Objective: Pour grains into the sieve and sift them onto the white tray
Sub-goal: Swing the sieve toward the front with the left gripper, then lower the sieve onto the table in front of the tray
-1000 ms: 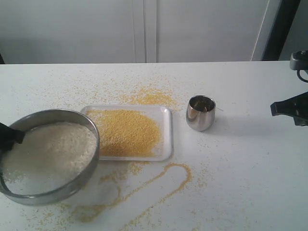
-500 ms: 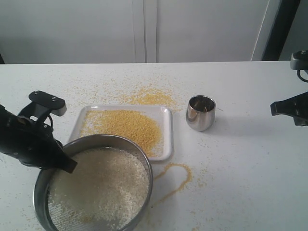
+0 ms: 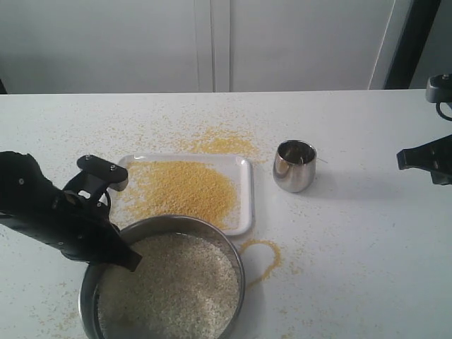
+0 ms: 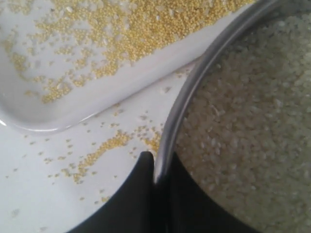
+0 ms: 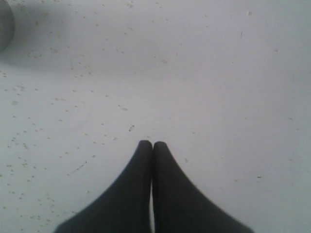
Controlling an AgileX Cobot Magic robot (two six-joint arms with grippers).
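Left gripper [image 4: 156, 162] clamped on sieve [image 3: 176, 220] rim at desk's front edge, off-white grains [image 3: 169, 289] inside, possibly overlapping white tray [image 3: 244, 191]. Right gripper [image 5: 153, 144] pressed together, empty, near right edge.

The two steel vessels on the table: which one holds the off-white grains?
The wide round steel sieve, at the front near the white rectangular tray; the small shiny steel cup stands further right.

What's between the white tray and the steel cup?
Only bare table with a few stray grains separates white tray and steel cup; exterior view shows it.
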